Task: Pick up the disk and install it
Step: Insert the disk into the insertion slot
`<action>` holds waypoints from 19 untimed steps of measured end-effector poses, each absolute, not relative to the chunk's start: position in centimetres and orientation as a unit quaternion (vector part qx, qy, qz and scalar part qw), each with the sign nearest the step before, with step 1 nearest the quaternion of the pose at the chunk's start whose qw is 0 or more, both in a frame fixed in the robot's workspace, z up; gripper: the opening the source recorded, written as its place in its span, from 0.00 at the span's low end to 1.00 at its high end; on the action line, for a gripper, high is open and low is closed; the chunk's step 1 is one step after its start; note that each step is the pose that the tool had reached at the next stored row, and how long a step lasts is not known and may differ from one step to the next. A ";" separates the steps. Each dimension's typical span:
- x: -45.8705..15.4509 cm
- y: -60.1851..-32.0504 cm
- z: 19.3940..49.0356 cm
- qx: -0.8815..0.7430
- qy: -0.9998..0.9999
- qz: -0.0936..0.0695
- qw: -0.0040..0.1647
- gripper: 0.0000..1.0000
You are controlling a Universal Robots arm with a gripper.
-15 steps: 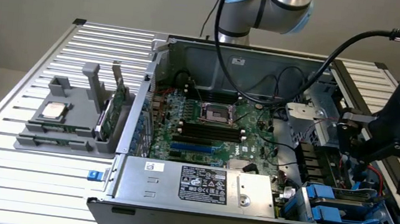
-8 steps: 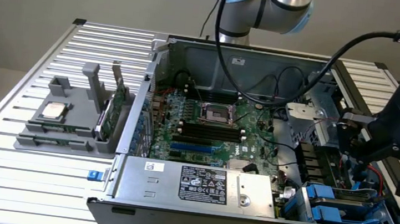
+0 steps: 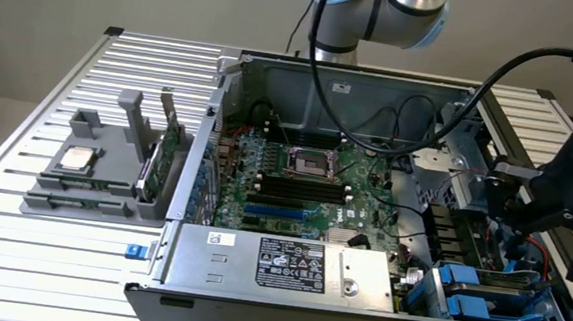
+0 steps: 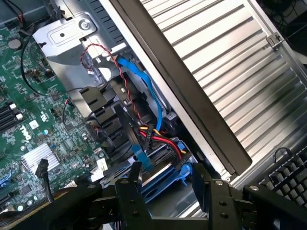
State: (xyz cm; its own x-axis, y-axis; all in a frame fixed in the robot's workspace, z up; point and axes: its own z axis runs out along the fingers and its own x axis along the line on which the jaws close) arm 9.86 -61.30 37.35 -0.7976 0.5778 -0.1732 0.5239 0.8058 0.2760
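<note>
The disk (image 4: pixel 163 178) sits below my gripper's (image 4: pixel 168 167) two black fingers (image 4: pixel 130 189). Its blue plastic carrier lies in the drive bay, with a strip of silver-grey body showing inside. My gripper is open and empty. In the exterior view my gripper (image 3: pixel 518 233) hangs over the drive bay (image 3: pixel 485 305) at the front corner of the open computer case (image 3: pixel 380 78), on the exterior view's right. The disk's label is hidden.
Red, yellow and black wires (image 4: pixel 160 139) and a blue cable (image 4: pixel 146 86) run just beyond the disk. Blue carriers lie in the bay below. The motherboard (image 3: pixel 306 178) and power supply (image 3: pixel 287 264) fill the case. A grey tray (image 3: pixel 81 187) holds a chip and a green card (image 3: pixel 164 164).
</note>
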 end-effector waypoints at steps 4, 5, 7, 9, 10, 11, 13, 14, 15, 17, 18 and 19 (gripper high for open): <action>10.4 -61.6 37.3 0.294 0.941 0.118 0.122 0.55; 10.6 -61.7 37.3 0.294 0.940 0.120 0.121 0.55; 11.0 -61.9 37.2 0.295 0.940 0.125 0.118 0.55; 11.4 -62.2 37.2 0.296 0.939 0.130 0.116 0.55; 11.6 -62.3 37.2 0.296 0.939 0.132 0.114 0.55; 11.7 -62.5 37.2 0.296 0.939 0.134 0.113 0.55; 11.8 -62.9 37.2 0.297 0.938 0.137 0.111 0.55; 11.8 -63.1 37.1 0.297 0.938 0.138 0.111 0.55; 11.8 -63.3 37.1 0.298 0.938 0.139 0.111 0.55; 11.8 -63.6 36.9 0.300 0.937 0.141 0.111 0.55; 11.8 -63.6 36.8 0.303 0.936 0.141 0.111 0.55; 11.8 -63.7 36.7 0.306 0.935 0.141 0.111 0.55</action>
State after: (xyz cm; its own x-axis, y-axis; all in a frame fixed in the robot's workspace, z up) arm 11.84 -63.66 36.66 -0.7878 0.6039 -0.1211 0.5412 0.7725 0.3321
